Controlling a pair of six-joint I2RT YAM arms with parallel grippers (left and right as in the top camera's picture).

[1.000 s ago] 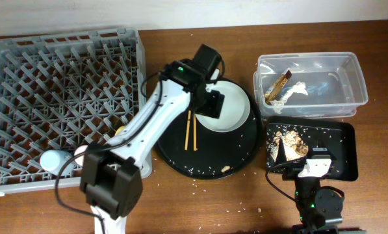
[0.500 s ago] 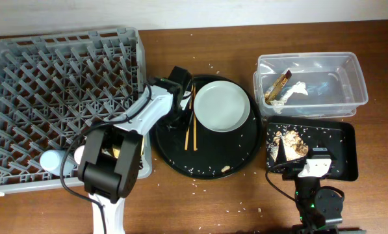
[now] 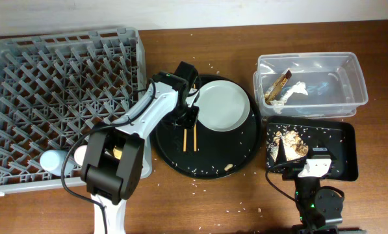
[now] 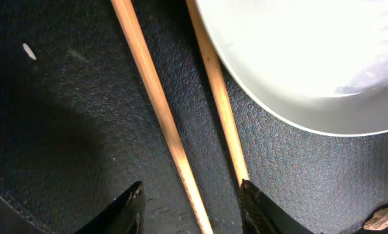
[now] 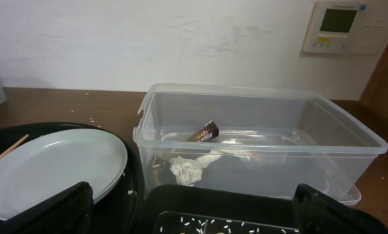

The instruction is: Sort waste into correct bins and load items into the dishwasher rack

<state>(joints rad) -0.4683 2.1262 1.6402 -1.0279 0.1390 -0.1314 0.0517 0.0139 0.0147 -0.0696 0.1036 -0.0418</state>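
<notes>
My left gripper (image 3: pixel 188 117) is low over the pair of wooden chopsticks (image 3: pixel 190 138) on the round black tray (image 3: pixel 206 162). In the left wrist view it (image 4: pixel 192 211) is open; one chopstick (image 4: pixel 156 104) runs between the fingertips (image 4: pixel 132 207) and the other lies against the right fingertip. The pale grey-green plate (image 3: pixel 223 105) lies just right of them. The gold-brown wrapper (image 3: pixel 278 84) and white tissue (image 3: pixel 295 91) lie in the clear tub (image 3: pixel 349 78). My right gripper (image 5: pixel 194 214) is open and empty over the shallow black tray (image 3: pixel 346 153).
The grey rack (image 3: pixel 25 78) fills the left side. A light-blue cup (image 3: pixel 53 160) and a pink cup (image 3: pixel 81 155) sit at its front edge; a yellow bowl (image 3: pixel 118 153) shows behind my left arm. Food scraps (image 3: pixel 290 144) lie in the shallow black tray. Rice grains dot the table.
My left gripper has left the plate's upper left, swung to the round tray's left side, then come down over the chopsticks. The plate now shows whole. The right arm has not moved.
</notes>
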